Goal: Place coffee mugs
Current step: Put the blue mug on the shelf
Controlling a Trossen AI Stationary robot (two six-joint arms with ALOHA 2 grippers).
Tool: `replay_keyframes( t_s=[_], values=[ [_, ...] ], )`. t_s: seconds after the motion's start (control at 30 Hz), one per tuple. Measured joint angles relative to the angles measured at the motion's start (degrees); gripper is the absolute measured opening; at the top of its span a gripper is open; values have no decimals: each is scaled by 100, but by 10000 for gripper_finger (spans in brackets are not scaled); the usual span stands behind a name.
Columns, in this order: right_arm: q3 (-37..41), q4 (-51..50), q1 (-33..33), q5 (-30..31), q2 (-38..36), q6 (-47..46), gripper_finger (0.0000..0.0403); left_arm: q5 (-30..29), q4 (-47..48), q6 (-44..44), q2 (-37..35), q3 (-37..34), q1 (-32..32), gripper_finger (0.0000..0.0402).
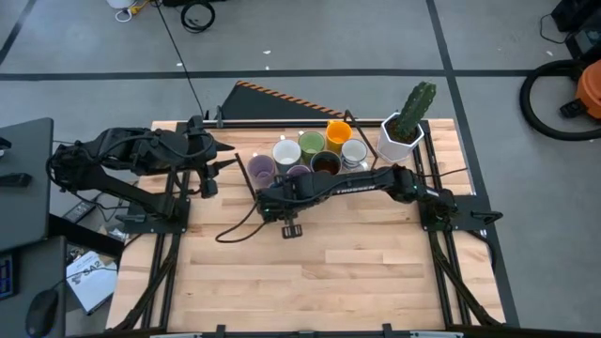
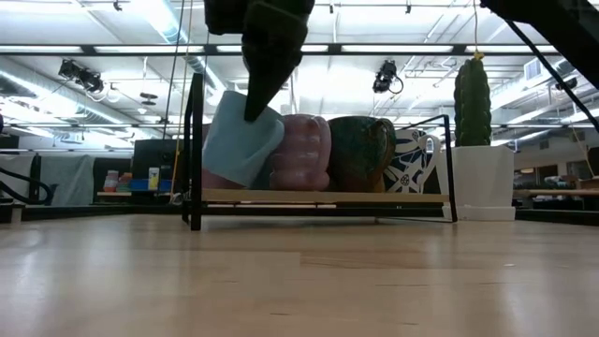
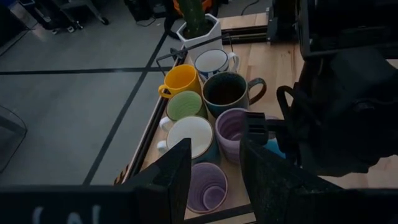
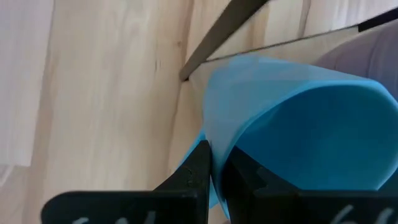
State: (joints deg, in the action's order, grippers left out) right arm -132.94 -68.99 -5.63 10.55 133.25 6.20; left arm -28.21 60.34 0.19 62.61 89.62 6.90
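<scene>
Right gripper (image 4: 216,163): my jaws pinch the rim of the light-blue mug (image 4: 298,118), tilted at the black wire rack's (image 2: 196,150) near-left corner.
Left gripper (image 3: 214,165): my jaws partly open, empty, near the table's (image 1: 319,272) left edge.

- Across my wooden table (image 1: 319,272), a white faceted pot (image 1: 398,139) stands at the far right corner, holding a tall green cactus (image 1: 416,105).
- A black wire rack (image 2: 323,198) lies just left of that pot.
- An orange-and-black striped board (image 1: 282,98) lies behind the table's far edge.
- A vacuum cleaner (image 1: 575,94) sits on the floor, well right of the table.
- A grey desk (image 1: 23,178) stands left of it.
</scene>
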Motion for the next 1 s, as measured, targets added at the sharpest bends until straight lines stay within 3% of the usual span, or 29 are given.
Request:
replay_keyframes(
  t_s=[0.27, 0.6, 1.0],
  values=[
    [-2, -2, 46, -15, 0, -7, 36, 2, 0, -29, 0, 0, 0, 142],
    [20, 134, 153, -9, -17, -161, 80, 163, 192, -157, 0, 0, 11, 142],
    [24, 456, 153, 251, -20, -491, 82, 367, 634, -386, 0, 0, 11, 142]
  ],
)
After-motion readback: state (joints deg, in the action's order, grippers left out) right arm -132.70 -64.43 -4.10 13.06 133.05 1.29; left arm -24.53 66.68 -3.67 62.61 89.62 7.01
